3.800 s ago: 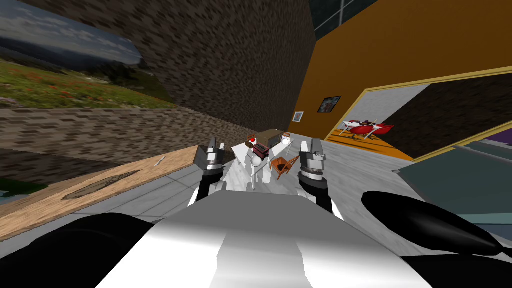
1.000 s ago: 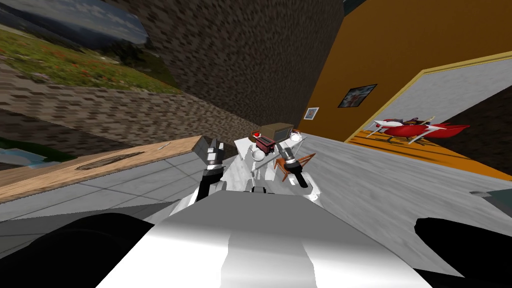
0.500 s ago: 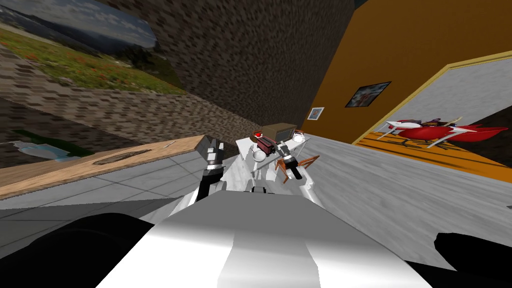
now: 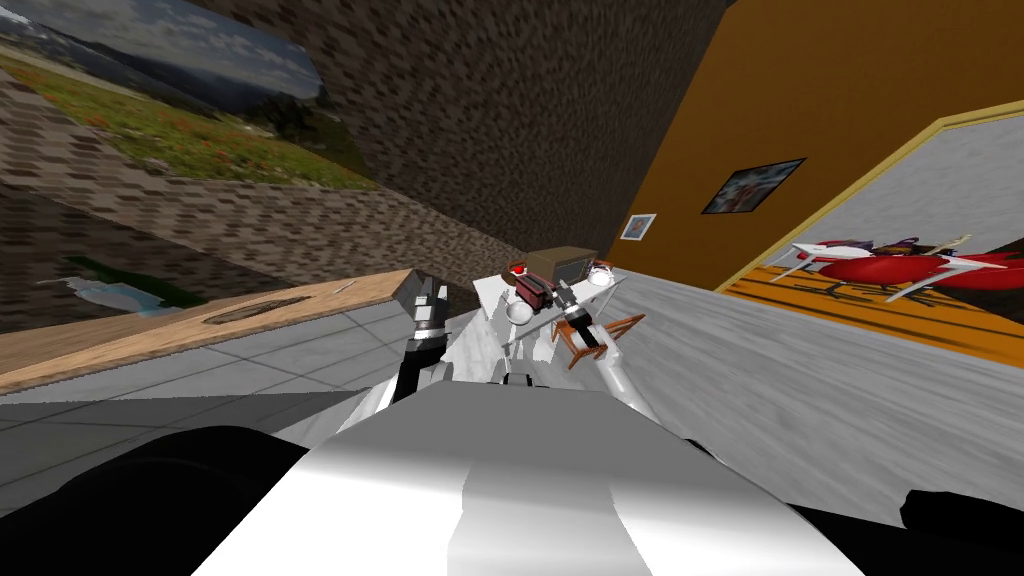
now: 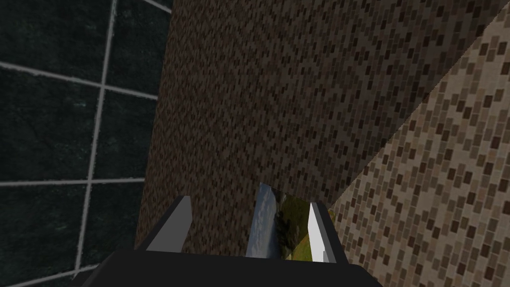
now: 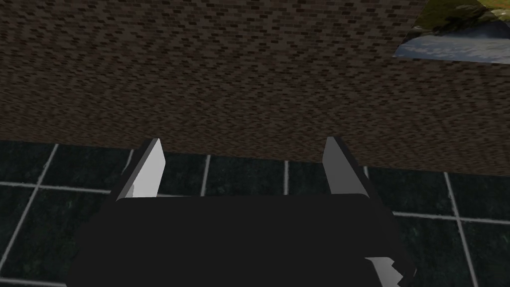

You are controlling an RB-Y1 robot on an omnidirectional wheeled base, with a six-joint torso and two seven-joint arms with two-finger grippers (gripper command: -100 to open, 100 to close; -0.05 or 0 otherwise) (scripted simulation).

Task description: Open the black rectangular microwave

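Brick walls, grey floor; microwave (image 4: 560, 265) on far bench (image 4: 490, 300), well apart from me, door seemingly shut; left end effector (image 5: 249, 204) and right end effector (image 6: 244, 141) spread, empty. Approach and pull all remain.

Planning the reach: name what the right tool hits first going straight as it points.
Likely the dark brown brick wall, near its edge with the dark tiled surface; nothing nearer shows ahead of the open right tool, though depth is unclear.
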